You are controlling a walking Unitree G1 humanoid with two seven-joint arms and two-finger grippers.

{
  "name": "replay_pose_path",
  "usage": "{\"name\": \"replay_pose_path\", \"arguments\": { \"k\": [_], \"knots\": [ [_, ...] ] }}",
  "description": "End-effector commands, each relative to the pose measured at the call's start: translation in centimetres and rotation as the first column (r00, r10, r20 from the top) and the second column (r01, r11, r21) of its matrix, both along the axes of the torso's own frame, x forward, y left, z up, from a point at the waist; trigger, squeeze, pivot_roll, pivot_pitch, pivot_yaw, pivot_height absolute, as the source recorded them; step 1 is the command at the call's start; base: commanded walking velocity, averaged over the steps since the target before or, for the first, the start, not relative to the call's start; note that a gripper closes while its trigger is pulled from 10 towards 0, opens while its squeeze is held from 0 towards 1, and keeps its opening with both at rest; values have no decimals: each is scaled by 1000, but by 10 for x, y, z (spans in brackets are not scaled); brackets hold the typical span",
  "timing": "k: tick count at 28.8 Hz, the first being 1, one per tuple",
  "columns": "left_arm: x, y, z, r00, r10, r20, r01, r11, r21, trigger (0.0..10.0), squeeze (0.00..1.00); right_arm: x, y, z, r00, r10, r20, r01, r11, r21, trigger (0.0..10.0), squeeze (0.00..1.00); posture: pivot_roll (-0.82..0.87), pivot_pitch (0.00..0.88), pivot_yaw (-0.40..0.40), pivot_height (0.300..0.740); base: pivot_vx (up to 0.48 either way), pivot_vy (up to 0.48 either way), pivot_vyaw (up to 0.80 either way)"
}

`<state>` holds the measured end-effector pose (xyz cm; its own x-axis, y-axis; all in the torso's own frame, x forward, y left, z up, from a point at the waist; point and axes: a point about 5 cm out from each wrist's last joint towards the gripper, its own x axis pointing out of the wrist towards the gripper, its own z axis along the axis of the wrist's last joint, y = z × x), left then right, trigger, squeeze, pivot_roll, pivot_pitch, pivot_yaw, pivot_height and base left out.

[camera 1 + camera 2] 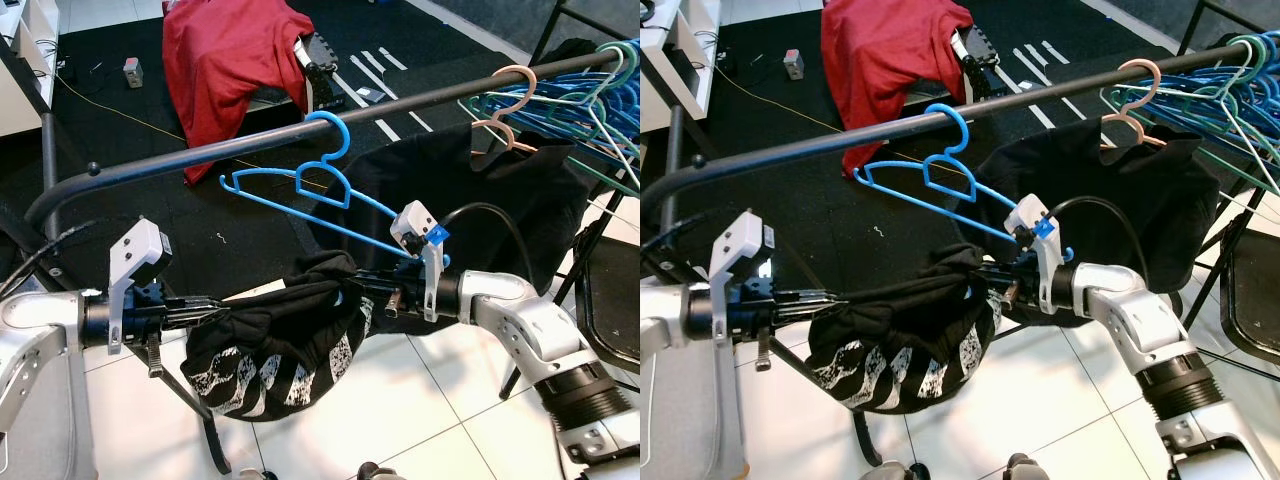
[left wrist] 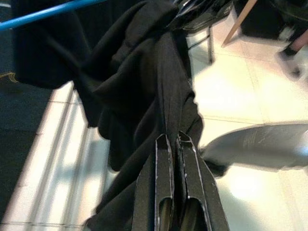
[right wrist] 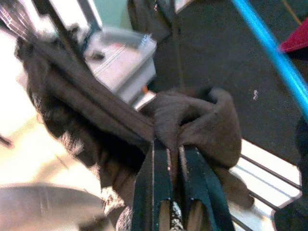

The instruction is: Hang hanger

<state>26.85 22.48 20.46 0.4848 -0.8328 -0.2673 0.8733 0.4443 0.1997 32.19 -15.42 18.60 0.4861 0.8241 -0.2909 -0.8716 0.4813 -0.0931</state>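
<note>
both jaws are pinched on a black shirt (image 1: 270, 340) with white print we cannot read: our left gripper (image 1: 215, 310) at lower left, our right gripper (image 1: 350, 282) at centre. the blue hanger (image 1: 325, 185) hooks over the dark rail (image 1: 200, 150) mid-frame, tilted, its lower end by the right wrist.

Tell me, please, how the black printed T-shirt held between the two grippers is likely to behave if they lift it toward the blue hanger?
Probably floppy: the black T-shirt sags between the left gripper and right gripper. Likely light, since pinched edges carry it. It may snag the blue hanger, which hangs close above.
</note>
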Motion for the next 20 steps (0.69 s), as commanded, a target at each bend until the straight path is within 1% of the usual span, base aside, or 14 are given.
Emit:
{"name": "replay_pose_path", "arguments": {
  "k": [1, 2, 4, 5, 8, 9, 10, 11, 12, 13, 15, 17, 18, 20],
  "knots": [
    [-2, 31, -4, 992, 120, -30, -116, 988, 105, 0, 0, 6, -52, -10, 969, -247, 0, 245, 959, -141, 0, 0, -50, 219, 22, 740, 0, 0, 0],
    [-1, 34, -8, 990, 143, -8, -140, 979, 146, 0, 0, 3, -49, -16, 972, -233, -32, 228, 965, -126, 0, 0, -50, 219, 22, 740, 0, 0, 0],
    [-1, 34, -8, 990, 143, -8, -140, 979, 146, 0, 0, 3, -49, -16, 972, -233, -32, 228, 965, -126, 0, 0, -50, 219, 22, 740, 0, 0, 0],
    [0, 31, -11, 989, 148, -4, -146, 980, 139, 0, 0, 1, -43, -24, 969, -236, -72, 231, 971, -68, 0, 0, -56, 220, 23, 740, 0, 0, 0],
    [0, 31, -11, 989, 148, -4, -146, 980, 139, 0, 0, 1, -43, -24, 969, -236, -72, 231, 971, -68, 0, 0, -56, 220, 23, 740, 0, 0, 0],
    [0, 29, -11, 990, 144, 8, -144, 981, 132, 0, 0, -2, -37, -38, 964, -242, -114, 242, 970, -12, 0, 0, -54, 219, 19, 740, 0, 0, 0],
    [0, 29, -11, 990, 144, 8, -144, 981, 132, 0, 0, -2, -37, -38, 964, -242, -114, 242, 970, -12, 0, 0, -54, 219, 19, 740, 0, 0, 0],
    [1, 26, -6, 991, 135, 12, -136, 986, 93, 0, 0, -4, -30, -51, 955, -260, -144, 268, 963, 39, 4392, 0, -51, 216, 20, 740, 0, 0, 0],
    [1, 24, -3, 992, 122, 17, -123, 989, 76, 0, 0, -4, -24, -62, 948, -283, -145, 294, 953, 69, 10000, 0, -48, 215, 18, 740, 0, 0, 0],
    [1, 23, -1, 994, 111, 22, -112, 992, 63, 0, 0, -4, -20, -69, 944, -297, -146, 313, 944, 101, 10000, 0, -47, 215, 19, 740, 0, 0, 0],
    [1, 21, 0, 995, 99, 22, -100, 994, 51, 0, 0, -4, -17, -72, 943, -301, -144, 319, 939, 128, 10000, 0, -46, 213, 20, 740, 0, 0, 0],
    [1, 21, 0, 995, 99, 22, -100, 994, 51, 0, 0, -4, -17, -72, 943, -301, -144, 319, 939, 128, 10000, 0, -46, 213, 20, 740, 0, 0, 0],
    [0, 19, 1, 996, 89, 25, -90, 995, 45, 0, 0, -4, -16, -72, 942, -305, -141, 325, 934, 149, 10000, 212, -47, 210, 21, 740, 0, 0, 0],
    [0, 19, 1, 996, 89, 25, -90, 995, 45, 0, 0, -4, -16, -72, 942, -305, -141, 325, 934, 149, 10000, 212, -47, 210, 21, 740, 0, 0, 0]
  ]
}}
